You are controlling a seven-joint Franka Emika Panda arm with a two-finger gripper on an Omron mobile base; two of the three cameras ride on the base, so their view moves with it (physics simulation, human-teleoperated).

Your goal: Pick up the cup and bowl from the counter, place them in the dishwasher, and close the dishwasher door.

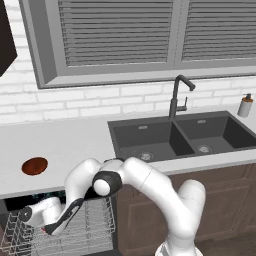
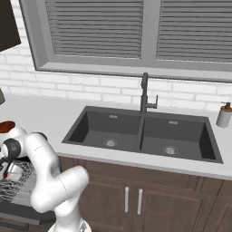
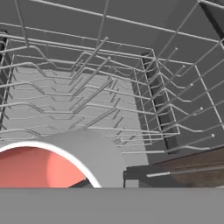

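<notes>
Over the dishwasher's wire rack (image 3: 87, 105), the tool (image 1: 54, 228) is clamped on the cup (image 3: 52, 164).

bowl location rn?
The bowl sits on the counter, far left in the left base view, left of the sink, above the open dishwasher.

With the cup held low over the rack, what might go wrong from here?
1. The small grey-white cup with red inside, gripped by the hand, could catch on the grey wire rack's upright tines and tip when released.
2. The shallow dark red-brown bowl remains on the light grey counter, so closing now would leave it behind.
</notes>
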